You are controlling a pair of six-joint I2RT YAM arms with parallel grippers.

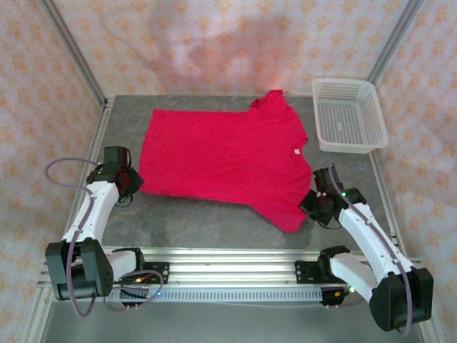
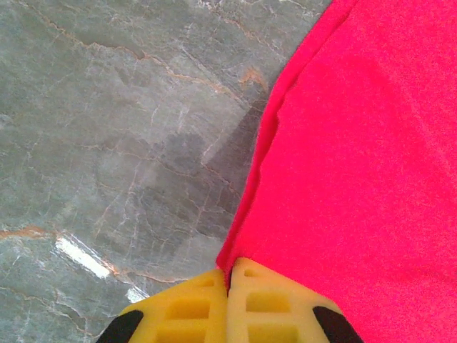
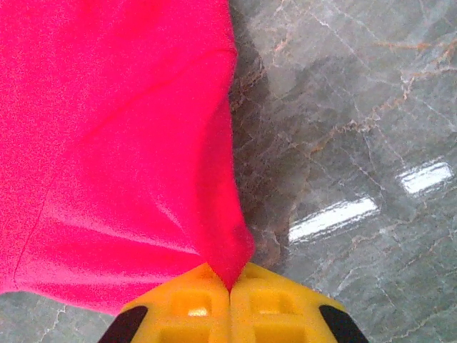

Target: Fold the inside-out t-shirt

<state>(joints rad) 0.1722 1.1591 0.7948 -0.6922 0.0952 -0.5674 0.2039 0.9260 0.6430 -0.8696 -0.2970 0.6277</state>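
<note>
Red cloth, the inside-out t-shirt [image 1: 225,161] (small white tag [image 1: 293,151] showing) is spread out with its near edge lifted off the grey table [image 1: 200,225], just beside the white basket [image 1: 353,148]. The left gripper [image 2: 228,275] is pinched tight on the hem corner far from the basket, the right gripper [image 3: 230,286] on a thin peak of cloth at the end nearer it. That thin pinch could slip out on further lifting, skewing the fold.
</note>
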